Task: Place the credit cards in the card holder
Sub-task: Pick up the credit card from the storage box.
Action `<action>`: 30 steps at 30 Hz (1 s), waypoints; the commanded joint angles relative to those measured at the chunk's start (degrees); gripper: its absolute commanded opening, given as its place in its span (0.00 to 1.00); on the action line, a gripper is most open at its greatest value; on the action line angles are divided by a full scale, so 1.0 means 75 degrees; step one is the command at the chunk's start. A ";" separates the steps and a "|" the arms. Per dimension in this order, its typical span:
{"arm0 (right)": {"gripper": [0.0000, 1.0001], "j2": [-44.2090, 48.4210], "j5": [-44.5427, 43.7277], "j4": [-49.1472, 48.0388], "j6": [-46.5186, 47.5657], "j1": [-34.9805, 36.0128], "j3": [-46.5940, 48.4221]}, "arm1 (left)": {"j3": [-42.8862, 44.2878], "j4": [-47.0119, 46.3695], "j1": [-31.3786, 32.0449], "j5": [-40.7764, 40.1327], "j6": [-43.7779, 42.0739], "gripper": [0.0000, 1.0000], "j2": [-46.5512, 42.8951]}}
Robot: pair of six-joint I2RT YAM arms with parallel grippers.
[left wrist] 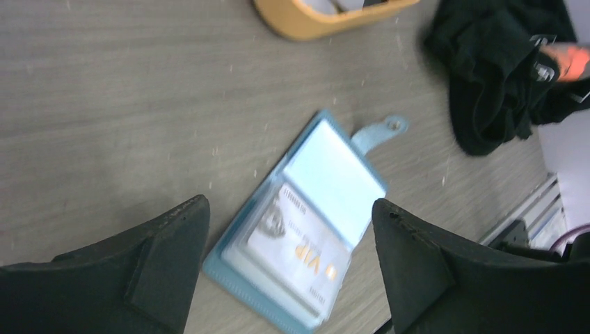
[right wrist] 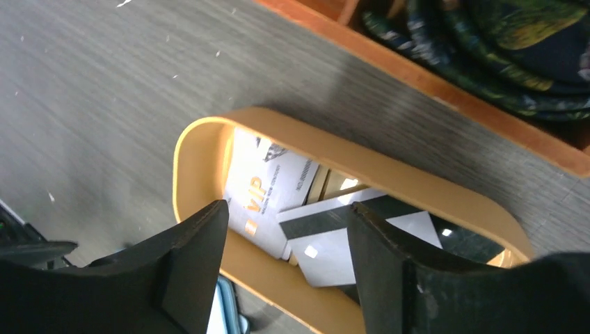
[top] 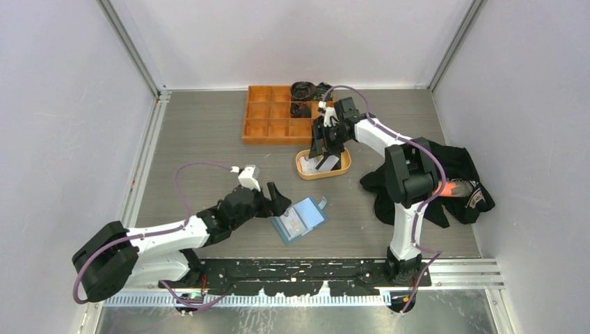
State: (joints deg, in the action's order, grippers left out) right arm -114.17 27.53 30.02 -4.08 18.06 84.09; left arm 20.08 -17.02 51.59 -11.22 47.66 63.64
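Observation:
The blue card holder (top: 300,219) lies open on the table in front of my left gripper (top: 277,200). In the left wrist view the holder (left wrist: 327,174) holds a white VIP card (left wrist: 299,243) in a clear slot, and my left gripper (left wrist: 291,209) is open just above it, holding nothing. Several credit cards (right wrist: 271,184) lie in the oval tan dish (right wrist: 202,149): a white VIP card and a card (right wrist: 334,247) with a black stripe. My right gripper (right wrist: 286,240) is open over the dish's far rim, above the cards. It shows in the top view (top: 324,145) too.
An orange compartment tray (top: 278,115) with dark items stands behind the tan dish (top: 304,171). A black cloth heap (top: 445,184) with an orange object lies at the right. White walls enclose the table.

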 commanded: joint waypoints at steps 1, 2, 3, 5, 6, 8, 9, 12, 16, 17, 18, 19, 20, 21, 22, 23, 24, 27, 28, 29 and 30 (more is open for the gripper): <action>0.65 -0.0208 -0.0499 -0.0695 -0.0889 0.0087 0.0355 | 0.0668 -0.1056 -0.0411 -0.0270 -0.0240 0.83 0.0505; 0.63 -0.0271 -0.0486 -0.0687 -0.0935 0.0087 0.0407 | 0.0715 -0.1211 -0.0514 -0.0204 -0.0176 0.81 0.0668; 0.61 -0.0355 -0.0467 -0.0629 -0.0974 0.0098 0.0457 | 0.0765 -0.1332 -0.0611 -0.0153 -0.0127 0.79 0.0830; 0.60 -0.0440 -0.0375 -0.0556 -0.1109 0.0098 0.0447 | 0.0907 -0.1490 -0.0799 -0.0057 -0.0025 0.74 0.1163; 0.58 -0.0433 -0.0357 -0.0588 -0.1194 0.0095 0.0377 | 0.0973 -0.1542 -0.0903 -0.0041 0.0054 0.71 0.1312; 0.56 -0.0422 -0.0354 -0.0702 -0.1365 0.0125 0.0267 | 0.1141 -0.1571 -0.1035 -0.0102 0.0149 0.67 0.1609; 0.56 -0.0422 -0.0394 -0.0714 -0.1415 0.0139 0.0255 | 0.1257 -0.1575 -0.1107 -0.0129 0.0184 0.65 0.1774; 0.55 -0.0462 -0.0550 -0.0702 -0.1506 0.0219 0.0240 | 0.1773 -0.1307 -0.1356 -0.0118 0.0419 0.54 0.2365; 0.55 -0.0448 -0.0822 -0.0747 -0.1740 0.0268 0.0074 | 0.2414 -0.0952 -0.1522 -0.0033 0.0673 0.41 0.3211; 0.55 -0.0413 -0.0911 -0.0789 -0.1777 0.0268 0.0001 | 0.2509 -0.0954 -0.1522 -0.0028 0.0676 0.40 0.3358; 0.55 -0.0351 -0.0977 -0.0884 -0.1843 0.0277 -0.0102 | 0.2603 -0.0944 -0.1518 -0.0042 0.0696 0.40 0.3490; 0.55 -0.0275 -0.1068 -0.1022 -0.1927 0.0284 -0.0236 | 0.2678 -0.0942 -0.1526 -0.0061 0.0710 0.40 0.3607; 0.55 -0.0226 -0.1108 -0.1103 -0.1974 0.0286 -0.0340 | 0.2767 -0.0942 -0.1525 -0.0052 0.0706 0.40 0.3714; 0.55 -0.0169 -0.1162 -0.1185 -0.2020 0.0282 -0.0436 | 0.2838 -0.0933 -0.1543 -0.0062 0.0711 0.40 0.3795; 0.55 -0.0119 -0.1322 -0.1254 -0.2102 0.0289 -0.0517 | 0.2904 -0.0915 -0.1544 -0.0081 0.0728 0.40 0.3890; 0.55 -0.0085 -0.1443 -0.1258 -0.2129 0.0313 -0.0543 | 0.2981 -0.0887 -0.1547 -0.0100 0.0743 0.40 0.3993; 0.56 -0.0062 -0.1545 -0.1257 -0.2118 0.0328 -0.0567 | 0.3064 -0.0830 -0.1547 -0.0111 0.0770 0.40 0.4090; 0.57 -0.0025 -0.1898 -0.1276 -0.2104 0.0404 -0.0653 | 0.3418 -0.0518 -0.1558 -0.0118 0.0867 0.40 0.4423; 0.58 -0.0015 -0.1934 -0.1277 -0.2076 0.0421 -0.0717 | 0.3559 -0.0328 -0.1556 -0.0090 0.0876 0.40 0.4519; 0.59 -0.0019 -0.1892 -0.1314 -0.2076 0.0427 -0.0753 | 0.3659 -0.0281 -0.1557 -0.0045 0.0867 0.40 0.4624; 0.59 -0.0038 -0.1803 -0.1317 -0.2090 0.0427 -0.0756 | 0.3727 -0.0275 -0.1556 0.0004 0.0859 0.40 0.4707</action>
State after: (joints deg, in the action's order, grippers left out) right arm -115.98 17.72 20.60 -19.62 20.78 80.05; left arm 44.31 -20.23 40.21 -11.31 53.63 97.21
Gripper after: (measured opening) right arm 0.582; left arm 0.401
